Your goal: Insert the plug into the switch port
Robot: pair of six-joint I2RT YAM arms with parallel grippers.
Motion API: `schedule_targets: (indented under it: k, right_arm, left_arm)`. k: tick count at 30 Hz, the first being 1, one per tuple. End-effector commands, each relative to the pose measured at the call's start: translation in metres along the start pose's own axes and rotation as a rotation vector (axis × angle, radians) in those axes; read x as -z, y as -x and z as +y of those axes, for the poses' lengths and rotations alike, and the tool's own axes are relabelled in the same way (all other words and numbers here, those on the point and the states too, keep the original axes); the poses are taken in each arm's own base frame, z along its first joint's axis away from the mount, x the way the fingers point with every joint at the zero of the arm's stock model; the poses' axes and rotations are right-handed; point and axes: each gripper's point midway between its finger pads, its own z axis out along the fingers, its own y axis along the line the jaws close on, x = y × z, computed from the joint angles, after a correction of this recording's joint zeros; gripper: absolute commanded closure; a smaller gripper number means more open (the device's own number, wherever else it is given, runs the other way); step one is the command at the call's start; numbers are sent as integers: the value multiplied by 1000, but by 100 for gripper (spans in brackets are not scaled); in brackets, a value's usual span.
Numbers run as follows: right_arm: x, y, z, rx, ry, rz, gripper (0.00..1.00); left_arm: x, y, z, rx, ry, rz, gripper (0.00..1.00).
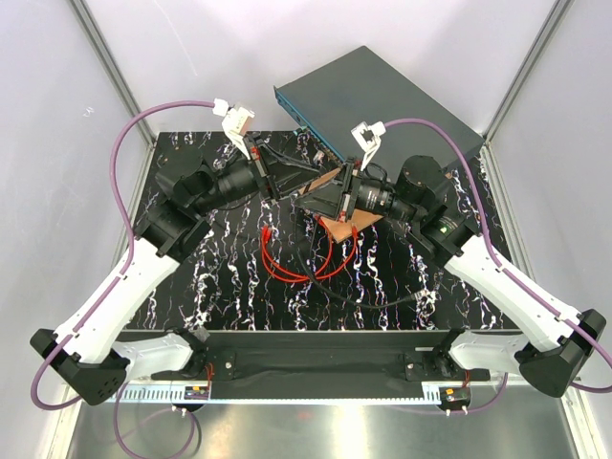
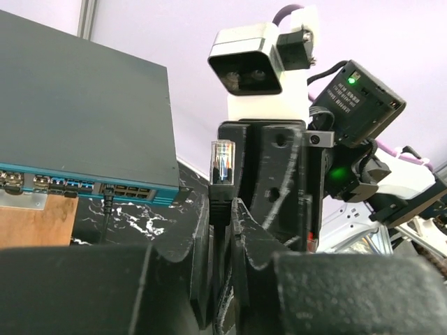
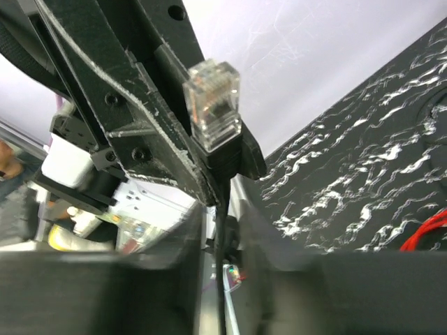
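Observation:
My left gripper (image 2: 222,209) is shut on the black boot of a clear plug (image 2: 222,162) that ends a thin black cable; the plug points up past my fingertips. The same plug (image 3: 213,105) shows in the right wrist view, its black cable running down between the fingers of my right gripper (image 3: 220,209), which stand apart around it. Both grippers meet mid-table (image 1: 311,186). The bright-red cable (image 1: 306,263) lies looped on the mat; its end (image 1: 265,231) rests free, held by neither gripper. The switch (image 1: 382,96) has its teal port row (image 2: 129,190) at left.
A brown wooden board (image 1: 349,225) lies under my right gripper, in front of the switch (image 2: 35,220). A black cable is plugged into one switch port (image 2: 108,190). The red loops also show in the right wrist view (image 3: 426,234). White walls enclose the black marbled mat (image 1: 220,287).

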Motion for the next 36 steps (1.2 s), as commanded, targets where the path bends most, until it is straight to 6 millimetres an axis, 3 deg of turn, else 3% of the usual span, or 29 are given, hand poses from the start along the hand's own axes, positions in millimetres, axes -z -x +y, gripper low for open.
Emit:
schedule_targets:
  k: [1,2,3,6,8,10,13,18,19,24,36]
  right_arm:
    - [6,5,5,35,-7,-19,64]
    - [11,-1,-1,51,-32,9,36]
    - [16,1,-5,66,-50,8,27]
    - [36,3,-10,121,-107,22,18]
    - [52,9,-16,151,-163,17,19]
    - [63,19,-9,183,-174,-4,20]
    - [69,28,-6,174,-192,-7,22]
    - [73,18,-29,35,-231,85,22]
    - [71,13,-33,10,-229,106,22]
    - [64,-5,-46,-55,-210,145,33]
    - [41,-9,-36,-205,-38,171,39]
  left_arm:
    - [0,6,-3,-57,-11,-6,100]
    - [2,-2,0,-54,8,35,100]
    - [4,-6,4,-101,19,60,100]
    - [14,-27,23,-157,101,166,100]
    - [23,-41,37,-178,168,230,100]
    - [29,-50,47,-253,201,280,100]
    - [38,-70,53,-333,217,369,100]
    - [40,-89,56,-447,213,503,100]
    - [39,-82,53,-464,217,500,100]
    - [35,-84,46,-496,207,535,100]
    - [26,-87,37,-533,179,518,100]
